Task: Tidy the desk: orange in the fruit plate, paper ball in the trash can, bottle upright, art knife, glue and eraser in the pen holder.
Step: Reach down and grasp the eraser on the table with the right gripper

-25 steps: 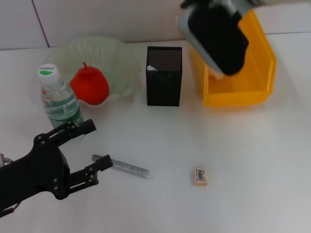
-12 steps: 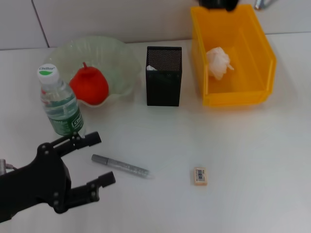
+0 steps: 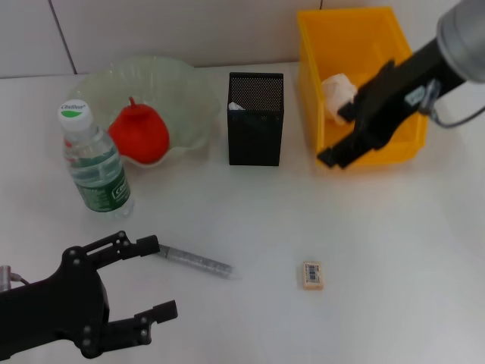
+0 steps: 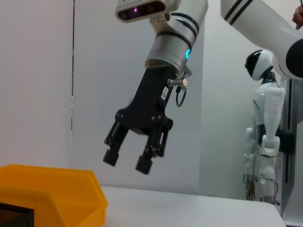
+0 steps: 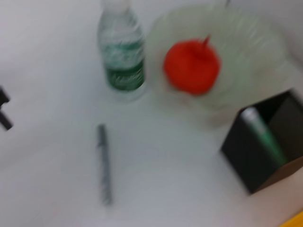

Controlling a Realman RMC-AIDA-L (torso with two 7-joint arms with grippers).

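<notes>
Both grippers spread wide, holding nothing, glue well below the left fingers!

The left gripper [image 3: 155, 279] hangs low at seven o'clock on the desk [image 3: 394, 250], fingers wide apart, and the glue [image 3: 193, 261] lies well below its upper fingertip [image 3: 148, 244], running off toward four o'clock. The right gripper [image 3: 342, 140] hovers at the front edge of the trash can [image 3: 402, 53], fingers splayed, with the paper ball [image 3: 338, 91] in the bin just at eleven o'clock of them. The eraser [image 3: 312, 274] sits alone near centre. Bottle [image 3: 95, 161] upright, orange [image 3: 139, 134] in the fruit plate [image 3: 189, 91], art knife [image 5: 262, 135] in the pen holder [image 3: 256, 129].
</notes>
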